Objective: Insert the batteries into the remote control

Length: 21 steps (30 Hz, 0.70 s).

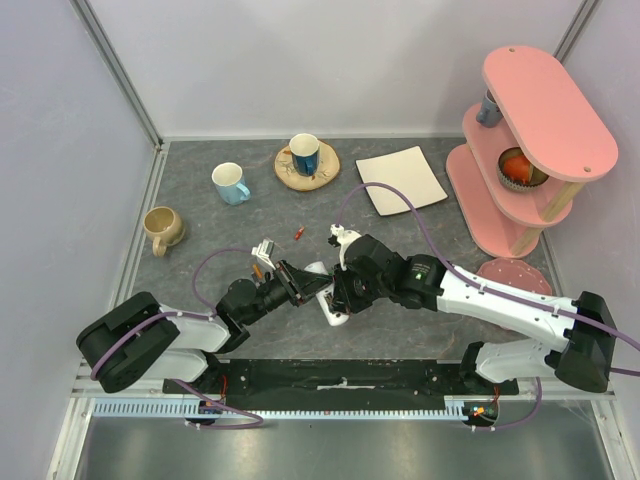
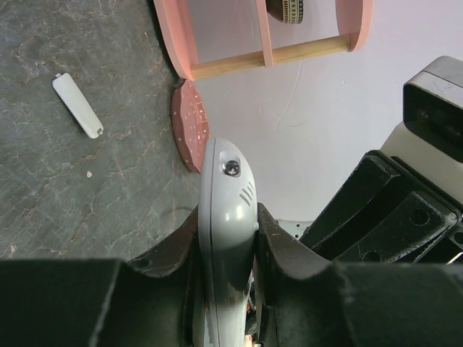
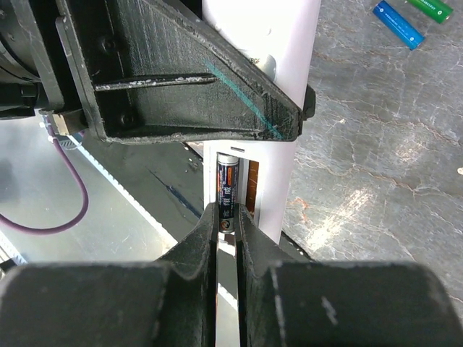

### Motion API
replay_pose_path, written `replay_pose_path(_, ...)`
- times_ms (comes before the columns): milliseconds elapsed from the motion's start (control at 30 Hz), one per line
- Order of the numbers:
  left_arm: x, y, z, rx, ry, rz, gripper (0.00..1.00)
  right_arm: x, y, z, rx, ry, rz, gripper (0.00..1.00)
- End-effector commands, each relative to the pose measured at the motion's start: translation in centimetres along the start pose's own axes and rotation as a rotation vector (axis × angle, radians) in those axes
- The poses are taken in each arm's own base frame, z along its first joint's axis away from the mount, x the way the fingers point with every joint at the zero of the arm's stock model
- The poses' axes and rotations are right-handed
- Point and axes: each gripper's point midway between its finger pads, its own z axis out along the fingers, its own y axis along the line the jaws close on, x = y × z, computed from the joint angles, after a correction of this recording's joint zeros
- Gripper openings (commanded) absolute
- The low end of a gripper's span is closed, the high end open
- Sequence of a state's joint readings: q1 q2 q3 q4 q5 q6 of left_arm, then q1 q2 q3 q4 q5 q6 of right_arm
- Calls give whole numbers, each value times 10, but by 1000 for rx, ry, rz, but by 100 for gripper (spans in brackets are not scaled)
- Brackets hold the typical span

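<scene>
At lower centre, the left gripper (image 2: 227,246) clamped the remote control (image 2: 228,189) steady so the right gripper (image 3: 228,225), pinching a battery (image 3: 227,184), could seat it.

Print on the battery (image 3: 226,184) is too small to read.

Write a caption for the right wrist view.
Right jaws hold a battery in the remote control clamped by the left jaws.

We see our left pincer (image 2: 228,220) clamped on the remote control (image 2: 228,184), whose rounded end sticks up between the fingers. A slim white piece (image 2: 77,105) lies flat on the counter (image 2: 72,195). It is well apart from the pink disc (image 2: 189,124) at the pink shelf (image 2: 176,36) foot.
</scene>
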<state>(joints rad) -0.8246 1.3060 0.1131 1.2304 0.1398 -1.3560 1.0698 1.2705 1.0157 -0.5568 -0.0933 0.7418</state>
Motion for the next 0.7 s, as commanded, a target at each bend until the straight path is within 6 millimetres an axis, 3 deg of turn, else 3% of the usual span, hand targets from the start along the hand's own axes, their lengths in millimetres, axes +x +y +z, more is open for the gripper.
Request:
replay_pose_path(0, -5, -123, -22, 492, -29, 62, 2, -48, 49, 0, -192, -169, 14, 0)
replay_pose_path(100, -5, -122, -21, 488, -31, 63, 2, -49, 47, 3, -179, -172, 17, 0)
replay_pose_path(333, -6, -119, -20, 477, -37, 59, 2, -52, 45, 7, -160, -173, 24, 13)
replay_pose_path(667, -6, -115, -15, 461, -38, 52, 2, -57, 48, 9, -157, -180, 29, 17)
